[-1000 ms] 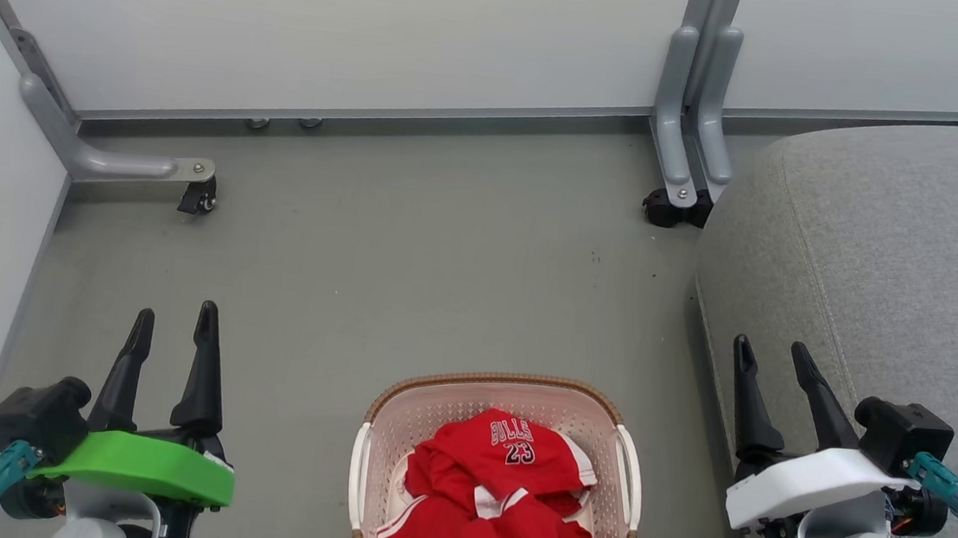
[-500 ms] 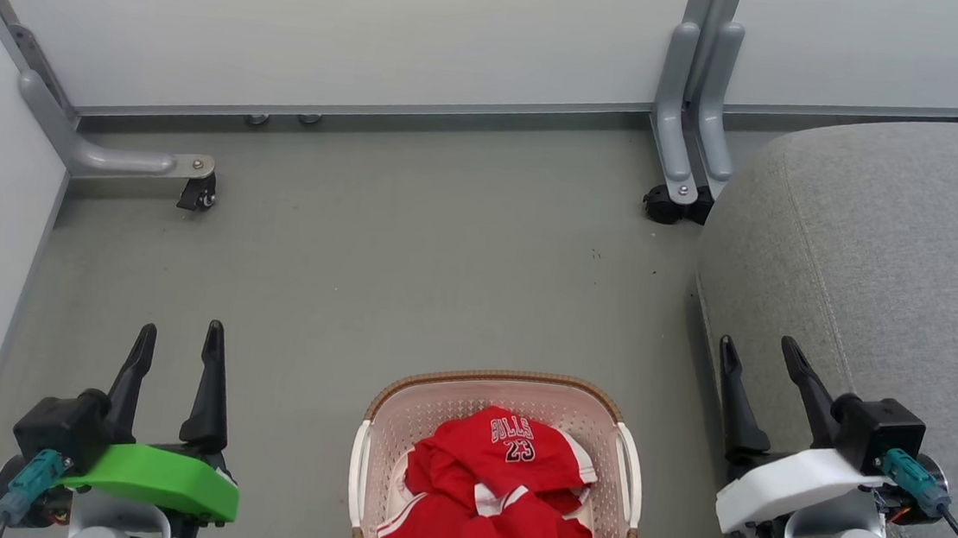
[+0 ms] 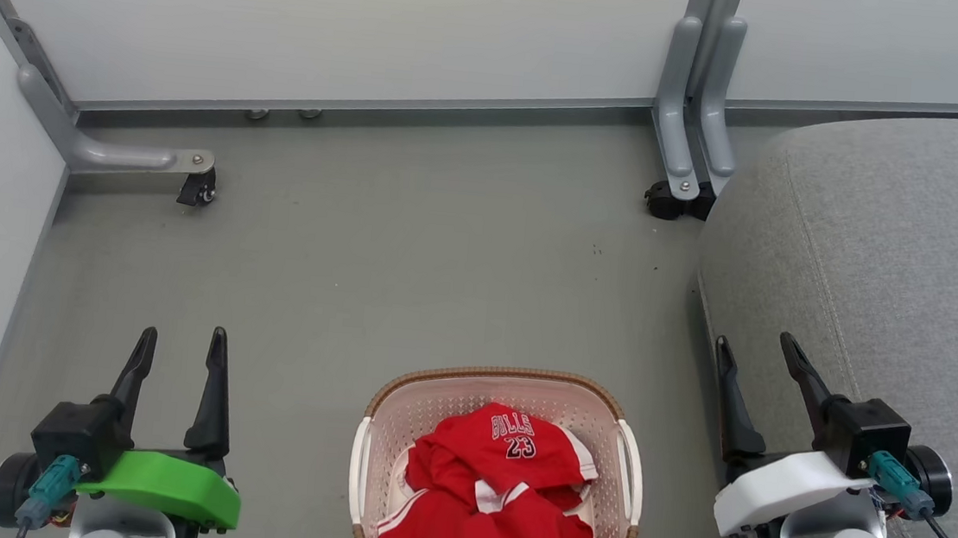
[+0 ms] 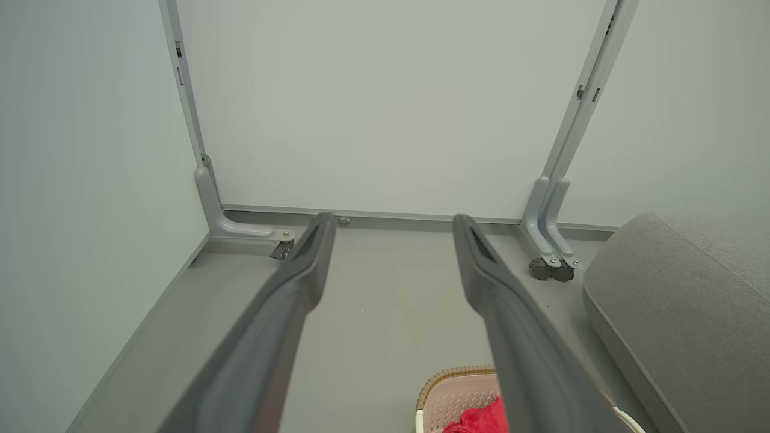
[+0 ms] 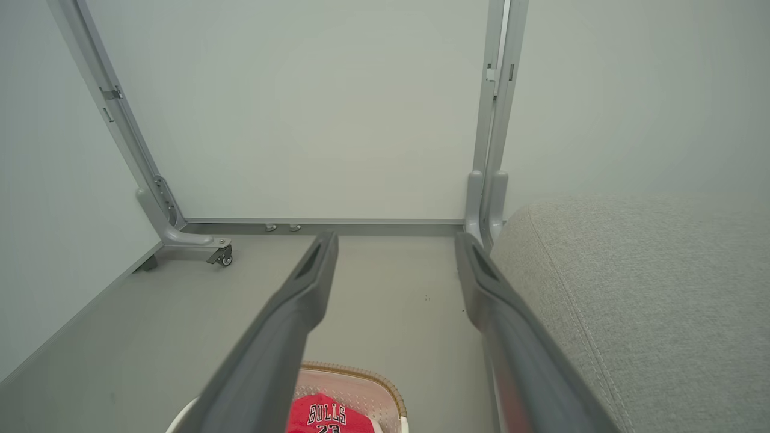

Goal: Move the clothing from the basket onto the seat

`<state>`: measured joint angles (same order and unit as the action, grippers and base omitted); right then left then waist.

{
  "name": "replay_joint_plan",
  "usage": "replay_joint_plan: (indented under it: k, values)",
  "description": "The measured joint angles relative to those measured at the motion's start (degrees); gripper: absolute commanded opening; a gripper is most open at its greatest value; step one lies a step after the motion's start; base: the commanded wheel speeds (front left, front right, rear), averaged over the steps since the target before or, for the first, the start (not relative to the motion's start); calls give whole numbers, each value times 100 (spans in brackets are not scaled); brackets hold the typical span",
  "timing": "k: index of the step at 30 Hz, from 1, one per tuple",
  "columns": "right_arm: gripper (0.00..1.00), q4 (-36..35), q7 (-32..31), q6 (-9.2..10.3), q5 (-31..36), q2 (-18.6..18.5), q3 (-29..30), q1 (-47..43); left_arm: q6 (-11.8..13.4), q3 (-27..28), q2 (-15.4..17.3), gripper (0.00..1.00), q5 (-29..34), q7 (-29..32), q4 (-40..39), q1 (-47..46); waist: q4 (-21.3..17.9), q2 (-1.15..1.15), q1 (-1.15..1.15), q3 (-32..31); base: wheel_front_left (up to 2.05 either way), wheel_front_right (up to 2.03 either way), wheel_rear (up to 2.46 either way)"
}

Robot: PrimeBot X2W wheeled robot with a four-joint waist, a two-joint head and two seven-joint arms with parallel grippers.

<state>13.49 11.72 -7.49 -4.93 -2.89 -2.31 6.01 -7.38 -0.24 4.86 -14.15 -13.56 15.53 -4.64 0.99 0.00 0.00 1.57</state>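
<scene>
- Sitting on the grey floor [image 3: 411, 254] at the bottom centre of the head view, the basket [image 3: 504, 382] stands upright, brown rim and white side handles in plain sight.
- The clothing [image 3: 502, 496] lies bunched inside the basket, red with white trim; the upper piece shows "BULLS 23" face up, with a plainer red, white-striped piece in front of it (the heap's near end runs off that view's bottom edge).
- The seat [image 3: 896, 253] takes the right side, its rounded grey edge near the basket but apart from it, a strip of floor between.
- The left gripper [image 3: 184, 332], under a green cover [image 3: 165, 484], hovers left of the basket, well apart from it; its two dark fingers stand spread wide, holding nothing.
- The right gripper [image 3: 755, 339], under a white cover [image 3: 780, 495], sits right of the basket, against the seat's front edge in the head view; whether it touches the fabric I cannot tell. Its fingers are likewise spread wide and empty.
- In the left wrist view a corner of the basket and a scrap of red cloth show at the bottom edge.
- In the right wrist view the basket's far rim and the "BULLS 23" print show low between the fingers, the seat just to the right.
- Pale partition panels [image 3: 336, 22] on grey frames close the far and left sides.
</scene>
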Motion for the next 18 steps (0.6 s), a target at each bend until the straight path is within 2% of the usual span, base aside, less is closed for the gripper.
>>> replay_joint_plan:
  k: [18]
  values:
    - [100, -15, 157, 0, 188, 3, -53, 2, 0, 71, -52, 100, 511, -146, 15, -1, 9, 0, 0, 84, 0, 0, 0]
